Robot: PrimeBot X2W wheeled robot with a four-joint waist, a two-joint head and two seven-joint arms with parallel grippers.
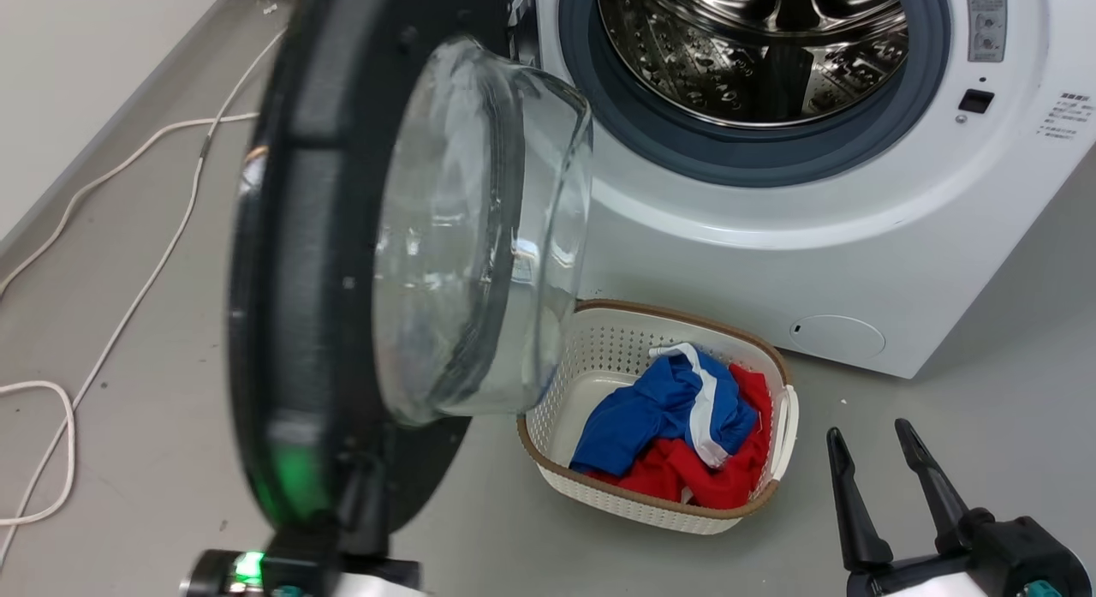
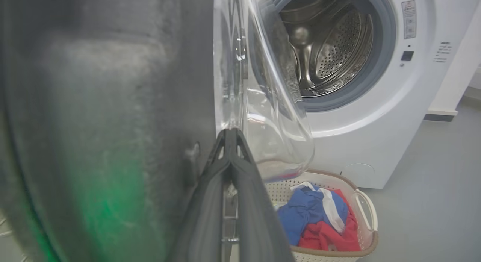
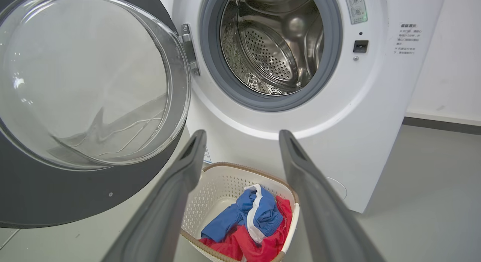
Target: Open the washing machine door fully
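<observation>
The washing machine door (image 1: 291,280) stands swung out from the washing machine (image 1: 771,263), its black ring edge-on toward me and its clear glass bowl (image 1: 479,237) bulging right. My left gripper (image 1: 364,473) is low against the door's inner face, fingers together; in the left wrist view its tips (image 2: 230,133) meet at the bowl's base, beside the door (image 2: 94,123). The steel drum (image 1: 753,40) is exposed. My right gripper (image 1: 869,432) hangs open at the lower right, apart from the door (image 3: 56,202), nothing between its fingers (image 3: 176,187).
A white laundry basket (image 1: 783,426) with blue and red clothes sits on the grey floor before the machine, under the bowl's edge. White cables (image 1: 128,280) trail along the floor at the left. A wall (image 3: 451,66) stands to the machine's right.
</observation>
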